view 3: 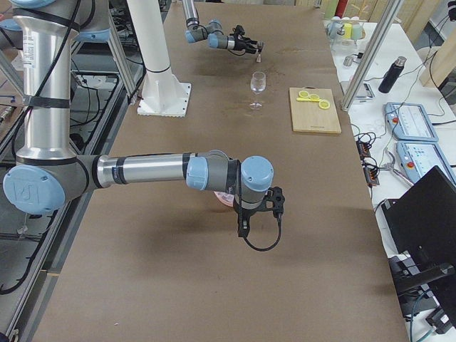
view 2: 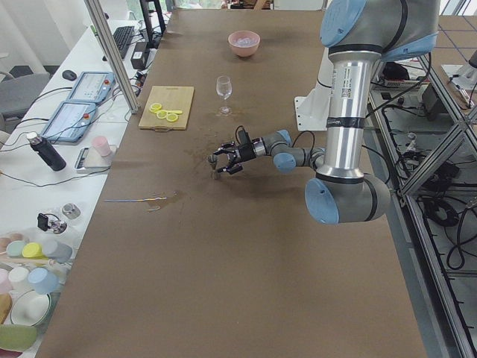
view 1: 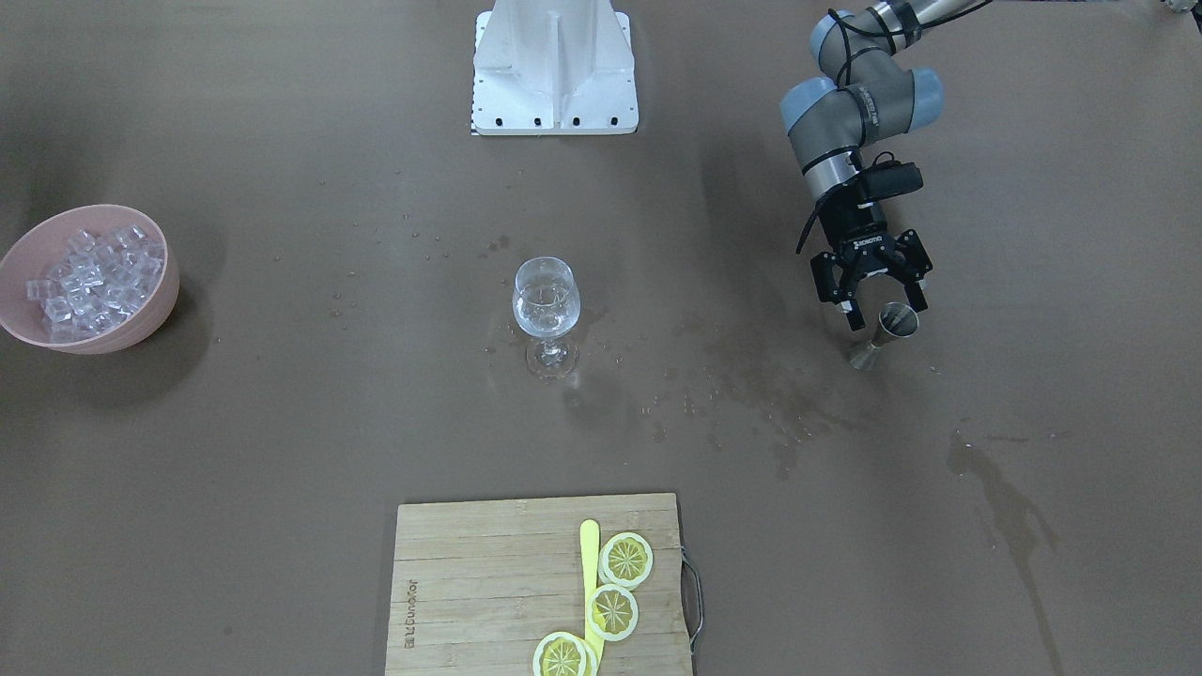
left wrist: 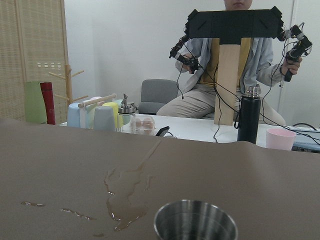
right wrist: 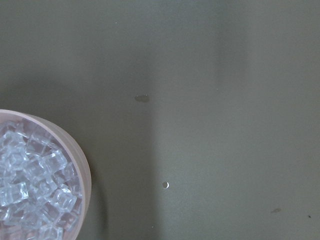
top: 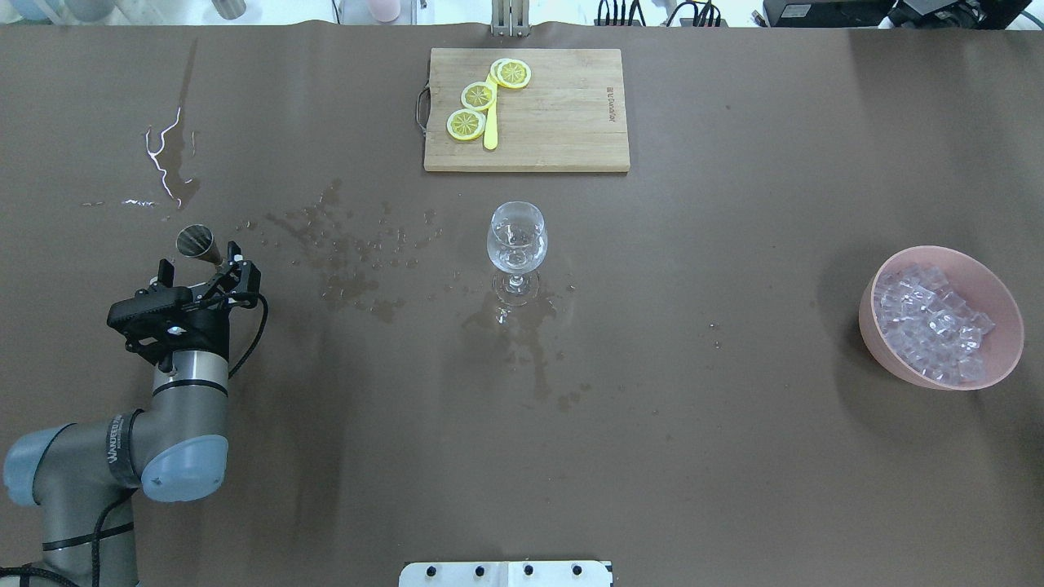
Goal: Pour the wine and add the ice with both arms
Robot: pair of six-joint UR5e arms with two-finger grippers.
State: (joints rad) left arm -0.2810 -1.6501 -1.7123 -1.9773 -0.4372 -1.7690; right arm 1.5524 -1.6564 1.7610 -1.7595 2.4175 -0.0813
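Note:
A stemmed glass [view 1: 546, 305] stands mid-table with a little clear wine [view 1: 545, 321] in it; it also shows in the overhead view [top: 516, 240]. The ice [view 1: 94, 277] is heaped in a pink bowl [view 1: 122, 336], which the overhead view [top: 874, 295] and the right wrist view [right wrist: 84, 172] also show. My left gripper [view 1: 887, 314] is open, its jaws spread at a small upright metal jigger [view 1: 883, 336]. The jigger [left wrist: 195, 220] fills the bottom of the left wrist view. My right gripper [view 3: 246, 224] hangs beside the bowl; it is open.
A wooden cutting board [top: 563, 114] with lemon slices [top: 478, 96] and a yellow knife lies at the far side. Wet spills [top: 351, 253] spot the brown table between jigger and glass. The white base block [view 1: 554, 66] stands at the robot's edge.

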